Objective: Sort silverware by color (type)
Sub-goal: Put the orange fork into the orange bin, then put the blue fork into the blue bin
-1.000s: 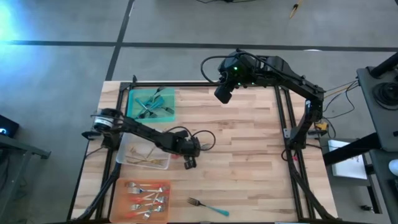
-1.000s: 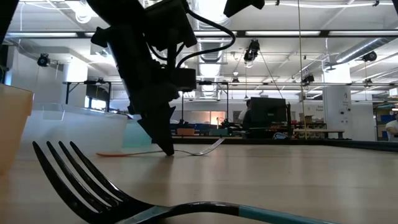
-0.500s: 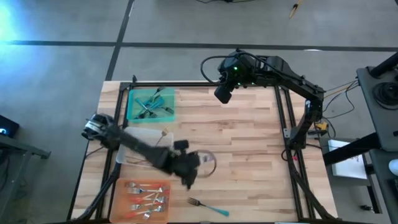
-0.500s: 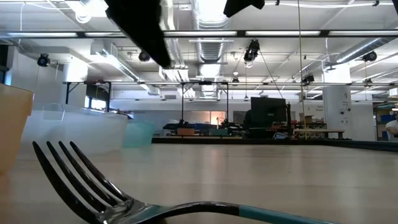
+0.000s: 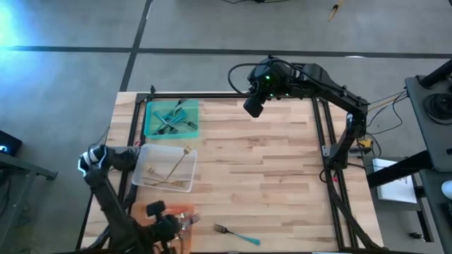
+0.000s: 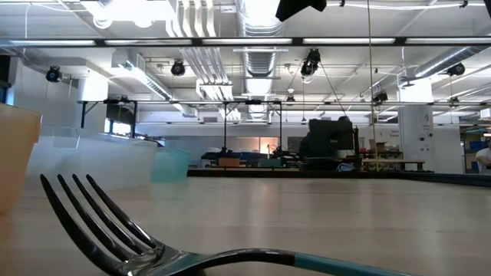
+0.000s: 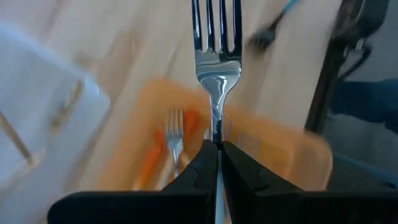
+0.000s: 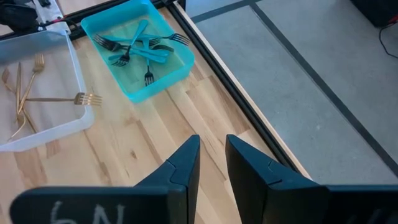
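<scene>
A fork (image 7: 216, 74) is sitting pinched by its handle in the left claw (image 7: 217, 163), tines pointing away from the wrist, and it is hanging right over the orange tray (image 5: 145, 210). A second ago this claw was down on the table (image 5: 268, 169) beside the clear tray (image 5: 145, 156), closing on a red-handled fork; now it is swinging over the orange tray, so this fork looks about ready for release among its own kind. Directly below the claw, red-handled forks (image 7: 174, 134) are already lying in that tray. The clear tray is holding gold forks (image 8: 81, 98), and the teal tray (image 8: 176, 71), just ahead of the right claw (image 8: 211, 163), is holding teal forks (image 8: 134, 50). One teal fork (image 5: 236, 233) is lying loose on the table, near the left claw. The right claw is hovering narrowly parted and empty.
</scene>
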